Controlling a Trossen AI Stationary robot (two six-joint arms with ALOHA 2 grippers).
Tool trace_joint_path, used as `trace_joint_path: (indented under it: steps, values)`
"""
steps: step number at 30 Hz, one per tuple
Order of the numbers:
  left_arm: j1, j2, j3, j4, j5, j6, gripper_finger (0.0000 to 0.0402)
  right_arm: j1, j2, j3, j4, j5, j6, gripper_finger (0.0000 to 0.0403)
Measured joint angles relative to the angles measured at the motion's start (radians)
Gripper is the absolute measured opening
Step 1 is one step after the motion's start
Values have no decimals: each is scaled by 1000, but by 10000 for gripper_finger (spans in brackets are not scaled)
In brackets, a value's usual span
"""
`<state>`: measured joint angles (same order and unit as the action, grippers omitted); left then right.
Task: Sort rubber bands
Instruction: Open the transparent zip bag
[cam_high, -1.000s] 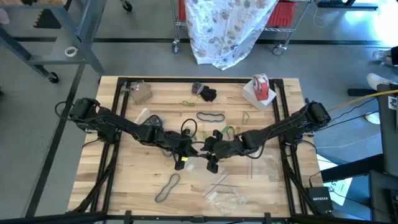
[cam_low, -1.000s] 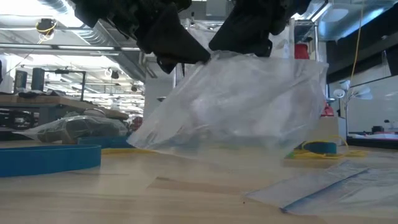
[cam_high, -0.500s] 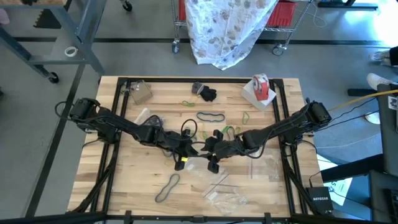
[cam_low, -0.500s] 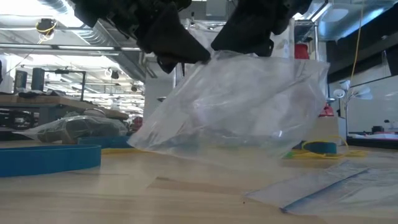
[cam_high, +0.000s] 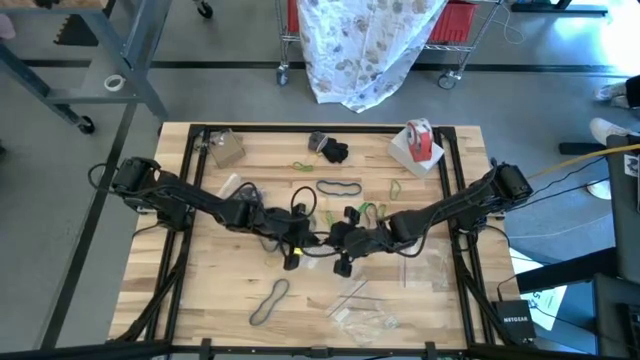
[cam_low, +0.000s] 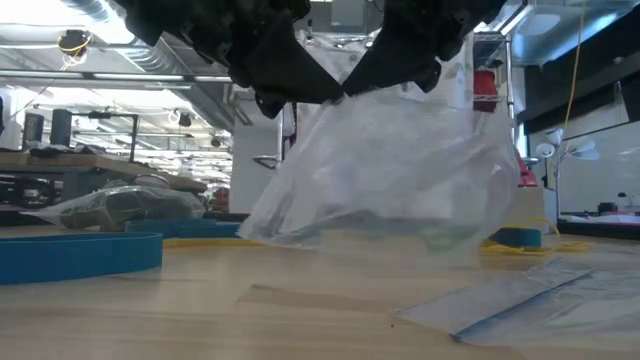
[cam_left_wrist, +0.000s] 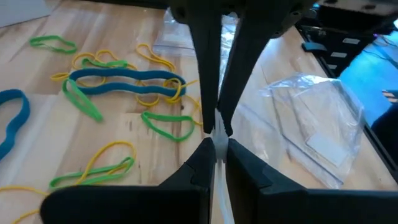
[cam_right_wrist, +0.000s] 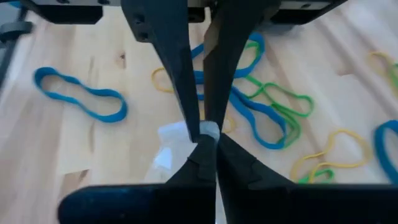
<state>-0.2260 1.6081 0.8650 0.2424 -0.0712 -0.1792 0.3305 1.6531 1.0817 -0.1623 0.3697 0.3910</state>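
A clear plastic bag (cam_low: 390, 170) hangs over the middle of the table between my two grippers, which meet tip to tip. My left gripper (cam_high: 308, 240) (cam_left_wrist: 216, 154) and my right gripper (cam_high: 336, 240) (cam_right_wrist: 209, 153) are both shut on its top. Rubber bands lie loose on the wood beyond them: a blue one (cam_high: 338, 187) (cam_left_wrist: 124, 81), green ones (cam_high: 370, 210) (cam_right_wrist: 280, 102), yellow ones (cam_left_wrist: 106, 158) and a grey one (cam_high: 268, 300) near the front. Faint green and teal shows at the bag's bottom; inside or behind it, I cannot tell. My left gripper pinches the bag's top edge (cam_left_wrist: 216, 132) between its two fingertips, slanting down from the table's left. The bag hangs below the fingers. My right gripper pinches the same top edge (cam_right_wrist: 210, 132) between its fingertips, slanting down from the table's right, right against the left fingers. The bag's lower edge (cam_low: 380, 238) is at table level; whether it rests there I cannot tell.
Flat clear bags lie at the front right (cam_high: 365, 312) (cam_low: 540, 295) and right (cam_high: 430, 265) (cam_left_wrist: 317, 124). A red-and-white tape roll (cam_high: 420, 135), a black lump (cam_high: 330, 150) and a brown packet (cam_high: 225, 148) sit along the far edge. A wide blue band (cam_low: 80, 252) lies near the low camera.
My right gripper has shut on the bag's top edge and rolled a little. The bag, spread wide before, now hangs narrower: its lower left corner and its upper right corner have drawn in toward the middle. My left gripper has kept its hold.
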Motion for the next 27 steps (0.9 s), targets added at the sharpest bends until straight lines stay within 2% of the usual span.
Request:
trace_joint_path:
  steps: [13,22,27]
  values:
    - [-6,-2,-35,-16,23,-79,19,39,0,0,4,227,-24,0]
    - [-35,3,-80,-48,40,-128,19,40,-10,0,2,280,-29,0]
    - [-58,1,-109,-53,27,-153,19,40,-33,0,-34,273,-30,0]
